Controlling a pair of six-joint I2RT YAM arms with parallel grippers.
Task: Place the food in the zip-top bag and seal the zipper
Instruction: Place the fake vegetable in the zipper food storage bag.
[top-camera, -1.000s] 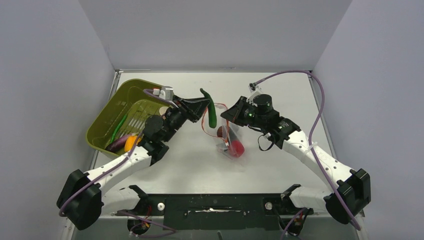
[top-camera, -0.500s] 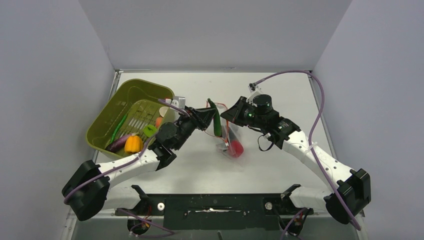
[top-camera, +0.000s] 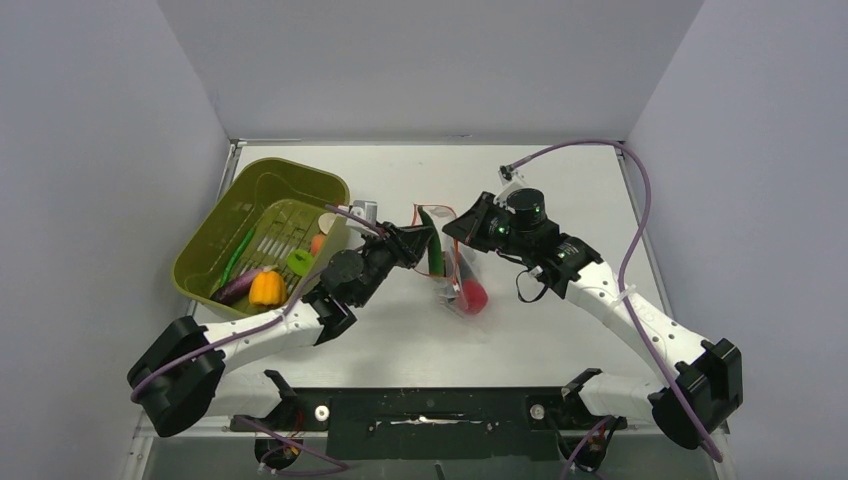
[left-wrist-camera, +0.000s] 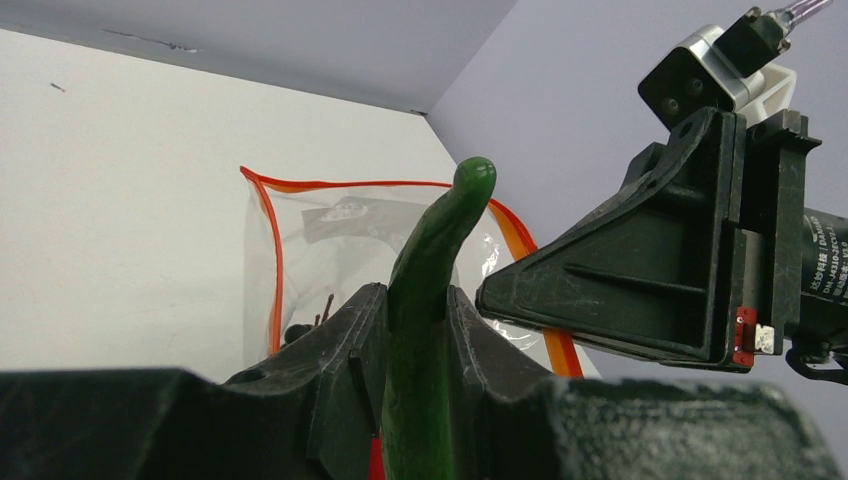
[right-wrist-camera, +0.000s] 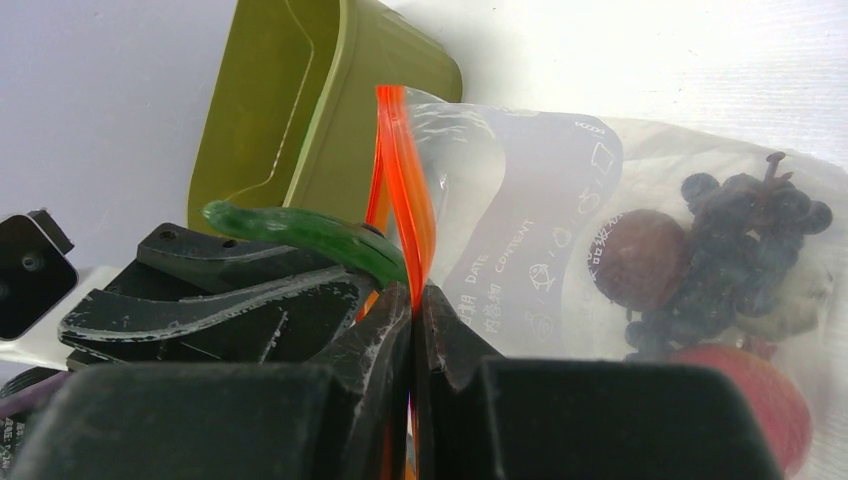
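Left claw (left-wrist-camera: 415, 300), jaws narrow, grips one long green toy vegetable (left-wrist-camera: 437, 235). Its long axis runs roughly upright over the worktop (top-camera: 560, 180), the free tip at the mouth of the one zip-top bag (right-wrist-camera: 540, 190). Right claw (right-wrist-camera: 412, 300), fully closed, pinches the zipper (right-wrist-camera: 398, 160). I count three pieces inside: grape bunch (right-wrist-camera: 740, 230), brown round (right-wrist-camera: 632, 258), red round (right-wrist-camera: 740, 395). One olive tub (top-camera: 240, 200) sits left.
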